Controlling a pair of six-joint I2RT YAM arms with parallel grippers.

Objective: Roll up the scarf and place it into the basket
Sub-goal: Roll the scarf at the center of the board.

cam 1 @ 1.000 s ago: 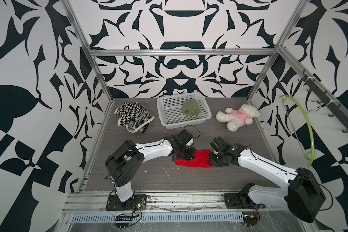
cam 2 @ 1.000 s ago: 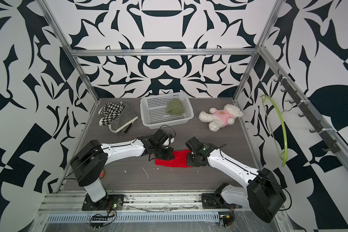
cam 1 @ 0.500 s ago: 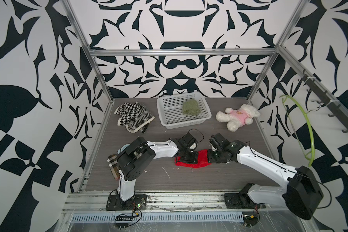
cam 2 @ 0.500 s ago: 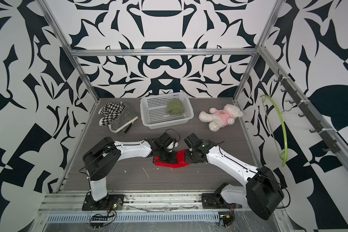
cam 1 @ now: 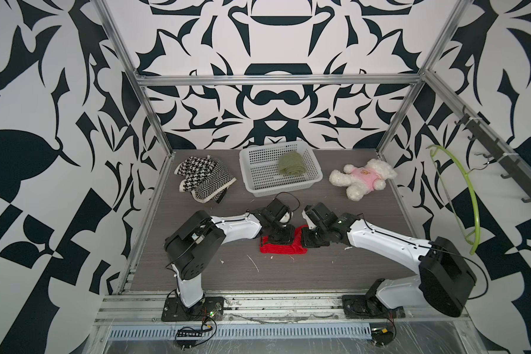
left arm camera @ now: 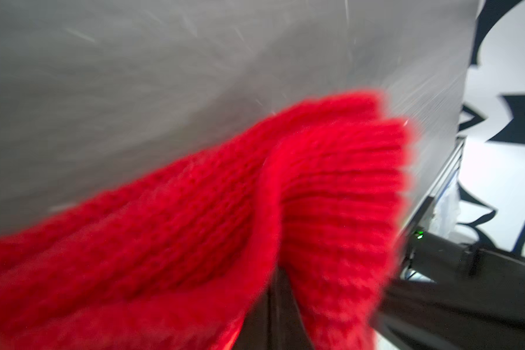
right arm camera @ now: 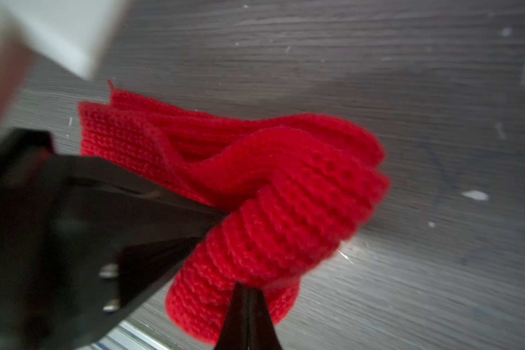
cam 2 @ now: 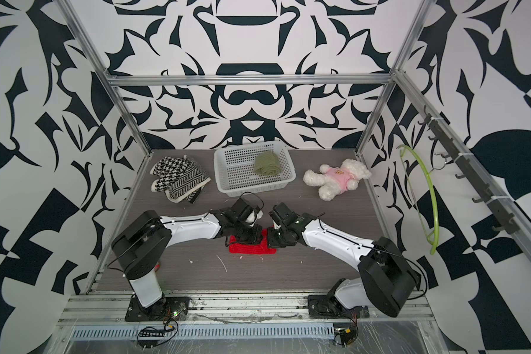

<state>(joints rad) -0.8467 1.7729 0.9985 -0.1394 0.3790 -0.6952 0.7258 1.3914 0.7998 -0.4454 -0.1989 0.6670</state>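
Fingers of the left gripper [cam 1: 280, 237] and right gripper [cam 1: 307, 241] are closed, each pinching one end of the red scarf [cam 1: 284, 249] bunched between them on the table [cam 1: 288, 275].

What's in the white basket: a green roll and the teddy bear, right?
No. The teddy bear lies on the table beside the white basket, as both top views show. The green roll is in the basket.
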